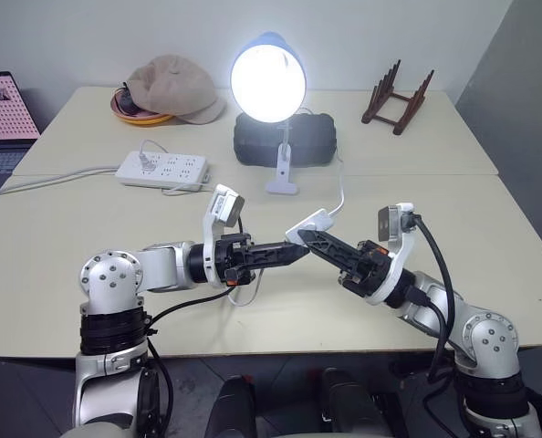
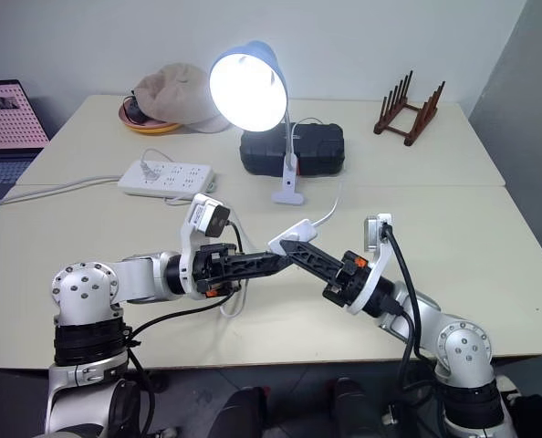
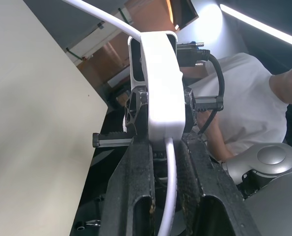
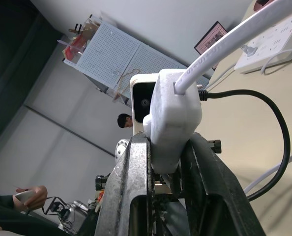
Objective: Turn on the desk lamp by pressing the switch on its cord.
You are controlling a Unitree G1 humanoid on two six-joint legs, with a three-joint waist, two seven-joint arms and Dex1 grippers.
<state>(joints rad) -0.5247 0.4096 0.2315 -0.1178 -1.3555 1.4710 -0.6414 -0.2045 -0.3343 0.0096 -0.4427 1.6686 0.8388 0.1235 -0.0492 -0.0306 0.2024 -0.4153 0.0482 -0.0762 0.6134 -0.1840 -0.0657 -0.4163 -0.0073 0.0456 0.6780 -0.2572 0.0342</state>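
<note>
— My left gripper [image 1: 294,253] and right gripper [image 1: 313,239] both clamp the switch [image 1: 309,224] above the near table, the right having just pressed it.
— And the desk lamp [image 1: 269,78]?
— Far centre, glowing; looks done.

Both my arms reach in from the lower corners of the head frame and meet at its centre. Left forearm runs roughly level toward the right; left gripper [image 1: 294,255] points right, fingers clamped on the switch [image 1: 309,224], pads [image 3: 136,162] flanking it in the wrist frame. Right forearm angles up toward centre from lower right; right gripper [image 1: 312,238] points up-left, fingers closed on the same switch from the other side. Gripper tips touch at mid-frame.
</note>
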